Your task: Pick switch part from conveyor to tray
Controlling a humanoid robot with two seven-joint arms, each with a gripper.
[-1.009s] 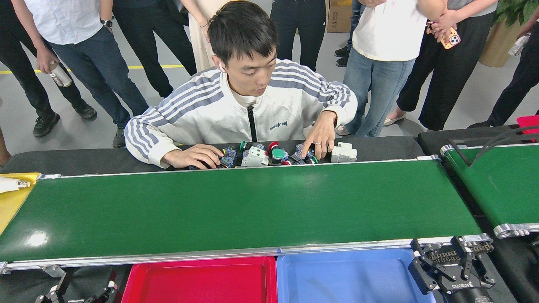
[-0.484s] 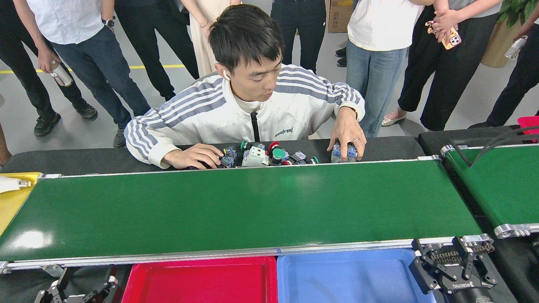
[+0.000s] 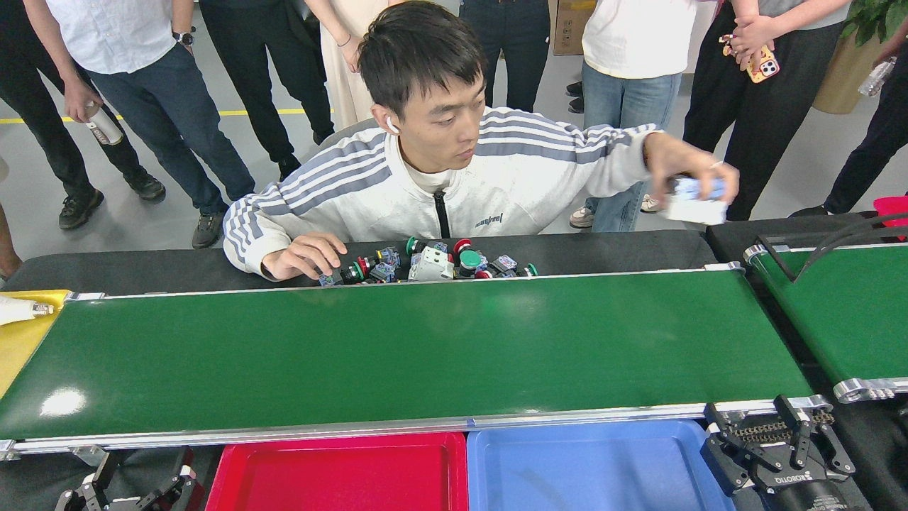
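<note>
The conveyor (image 3: 397, 348) runs across the middle of the head view, and its green belt bears nothing. Several switch parts (image 3: 433, 262) lie heaped on the black table just behind its far rail. A person's hand holds a white and blue switch part (image 3: 696, 200) in the air above the belt's far right corner. Against the near rail stand a red tray (image 3: 340, 472) and a blue tray (image 3: 589, 465), both bare. My right gripper (image 3: 777, 426) is open at the belt's near right corner. My left gripper (image 3: 138, 475) is open at the bottom left, partly cut off.
A second green belt (image 3: 844, 312) angles off at the right. A yellow tray (image 3: 21, 337) with a white object sits at the conveyor's left end. A person in a striped jacket (image 3: 440, 184) leans over the far side, with several onlookers behind.
The person's hand took a white switch part off the table and carried it up and to the right. The other hand drew back to the heap's left edge. My right gripper shifted slightly right.
</note>
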